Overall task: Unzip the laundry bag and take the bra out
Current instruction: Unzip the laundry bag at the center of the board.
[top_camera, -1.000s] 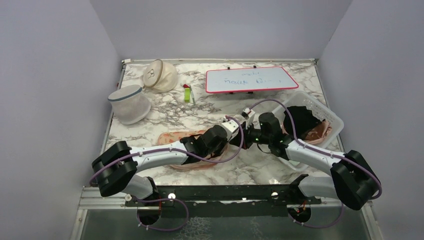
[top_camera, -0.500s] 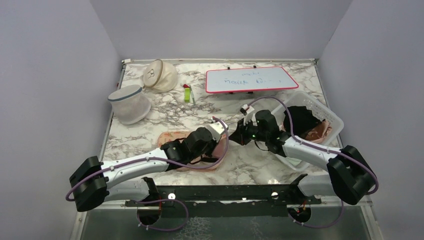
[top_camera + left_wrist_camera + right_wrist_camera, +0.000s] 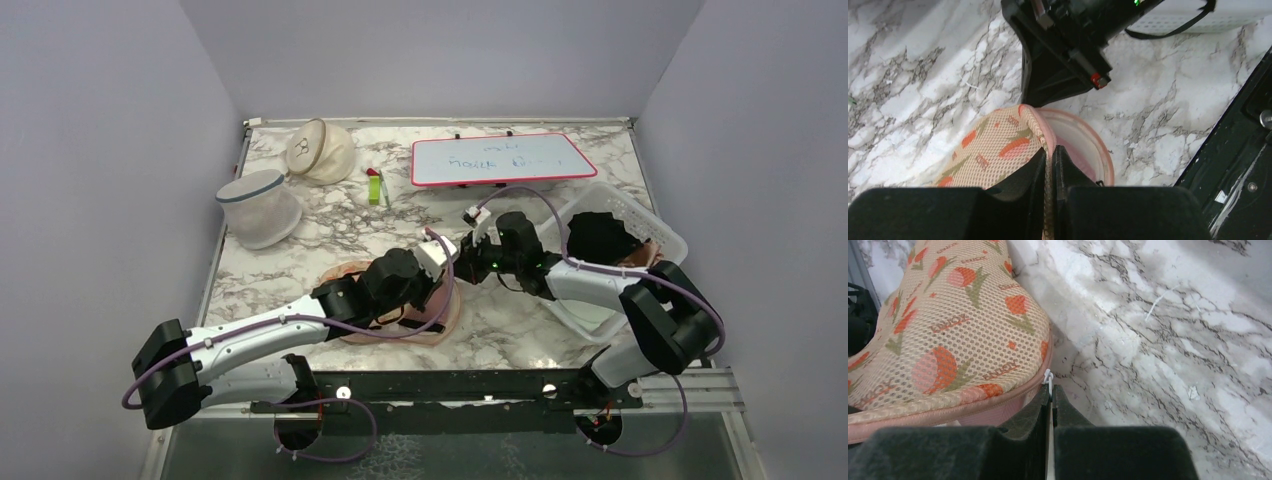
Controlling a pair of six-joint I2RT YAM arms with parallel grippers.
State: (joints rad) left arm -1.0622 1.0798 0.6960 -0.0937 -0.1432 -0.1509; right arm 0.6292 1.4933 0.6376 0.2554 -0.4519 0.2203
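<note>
I am partway through the unzipping. My left hand (image 3: 1049, 156) is clenched on the pink bound rim of the laundry bag (image 3: 990, 145), holding up the upper shell. My right hand (image 3: 1052, 394) pinches the small white zip pull (image 3: 1048, 377) at the bag's 3 o'clock end, as seen from above.

The bag lies on the marble bench (image 3: 1158, 335), toward 6 o'clock of its middle, and gapes open at that end. Its shell is honeycomb mesh, peach with orange-red flowers, domed and rounded, edged in smooth pink binding. The inside is plain pale pink.

I judge that the next move calls for drawing the pull on round the curved seam while my left hand braces the fabric against it. I cannot make out the bra; it is presumably inside.
</note>
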